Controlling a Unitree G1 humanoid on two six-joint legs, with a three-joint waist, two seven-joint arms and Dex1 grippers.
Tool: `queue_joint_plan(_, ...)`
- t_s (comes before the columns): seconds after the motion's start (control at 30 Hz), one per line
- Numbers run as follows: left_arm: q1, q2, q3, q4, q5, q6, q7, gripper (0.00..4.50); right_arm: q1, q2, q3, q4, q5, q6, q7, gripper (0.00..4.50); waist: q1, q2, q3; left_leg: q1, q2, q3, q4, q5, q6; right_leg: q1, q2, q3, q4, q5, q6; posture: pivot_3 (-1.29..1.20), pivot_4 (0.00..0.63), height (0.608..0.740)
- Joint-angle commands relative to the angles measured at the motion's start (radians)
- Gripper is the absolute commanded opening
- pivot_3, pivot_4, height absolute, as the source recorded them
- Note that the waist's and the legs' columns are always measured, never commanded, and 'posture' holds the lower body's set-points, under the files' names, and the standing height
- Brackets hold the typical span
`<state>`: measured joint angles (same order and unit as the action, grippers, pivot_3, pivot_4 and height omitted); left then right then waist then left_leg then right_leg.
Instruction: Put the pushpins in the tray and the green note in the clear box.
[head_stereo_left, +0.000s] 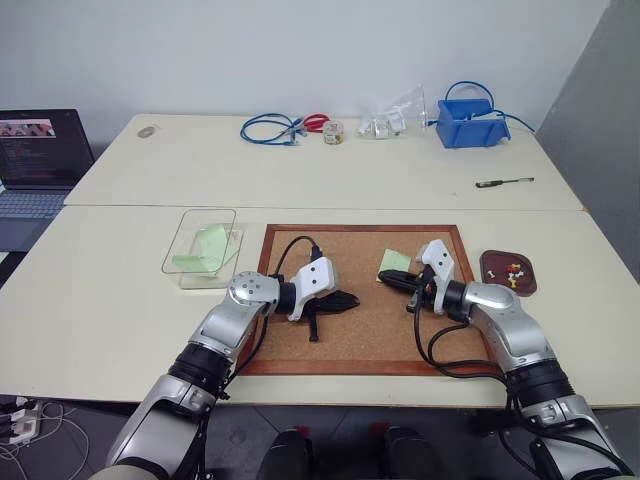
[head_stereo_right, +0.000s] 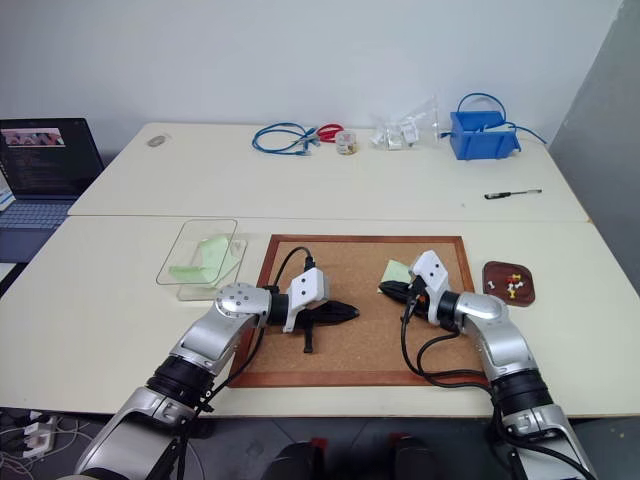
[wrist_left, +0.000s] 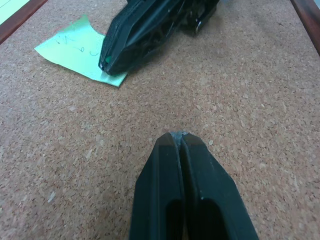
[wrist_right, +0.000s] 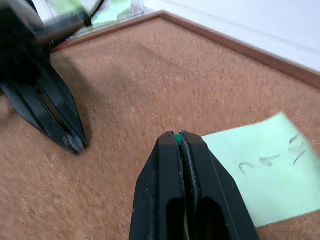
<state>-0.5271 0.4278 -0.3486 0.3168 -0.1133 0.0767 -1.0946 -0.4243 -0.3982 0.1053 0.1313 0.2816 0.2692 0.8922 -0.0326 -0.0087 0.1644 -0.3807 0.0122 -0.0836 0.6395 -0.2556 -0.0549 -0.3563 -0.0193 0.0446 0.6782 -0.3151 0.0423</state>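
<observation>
Plainly, writing: faint pen scrawl on the note (wrist_right: 265, 165), unreadable.
Left arm: reaches low over the corkboard (head_stereo_left: 360, 330), pointing right.
Left gripper (wrist_left: 181, 136): clenched, empty.
Right gripper (wrist_right: 178, 136): pinching a green pin (wrist_right: 177, 138) at the note's corner.
Tray (head_stereo_left: 508, 272): right of the board, holding pins (head_stereo_left: 514, 273).
Box (head_stereo_left: 200, 244): left of the board.

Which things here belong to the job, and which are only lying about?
Job: green pushpin in right gripper; green note; tray with pushpins; clear box.
Lying about: laptop, blue cable, blue bin, pen.
</observation>
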Motion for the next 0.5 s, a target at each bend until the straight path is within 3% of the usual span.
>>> queue_joint_plan(0.03,0.037,0.02,-0.039,0.062,0.073,0.036,0.008,0.0,-0.039,-0.026,-0.057,-0.153,0.075,0.105,-0.018,0.01,0.0,0.0,0.0,0.0,0.0,0.0,0.0,0.0,0.0,0.0,0.0,0.0,0.0,0.0,0.0,0.0,0.15,0.74)
queue_joint_plan(0.27,0.028,0.017,-0.035,0.068,0.075,0.01,0.013,0.0,-0.049,-0.043,-0.063,-0.224,0.109,0.194,-0.022,0.01,0.0,0.0,0.0,0.0,0.0,0.0,0.0,0.0,0.0,0.0,0.0,0.0,0.0,0.0,0.0,0.0,0.15,0.74)
queue_joint_plan(0.37,-0.007,0.004,0.051,0.042,0.032,-0.117,0.059,0.0,-0.059,-0.07,-0.077,-0.26,0.151,0.265,-0.003,0.01,0.0,0.0,0.0,0.0,0.0,0.0,0.0,0.0,0.0,0.0,0.0,0.0,0.0,0.0,0.0,0.0,0.15,0.74)
queue_joint_plan(0.5,-0.064,0.037,0.132,0.067,-0.001,-0.355,0.035,0.81,-0.084,-0.113,-0.095,-0.287,0.22,0.378,0.019,0.0,0.001,-0.003,0.006,-0.006,0.0,-0.001,0.0,0.0,0.0,-0.006,0.0,0.0,0.001,0.0,0.0,0.0,0.15,0.74)
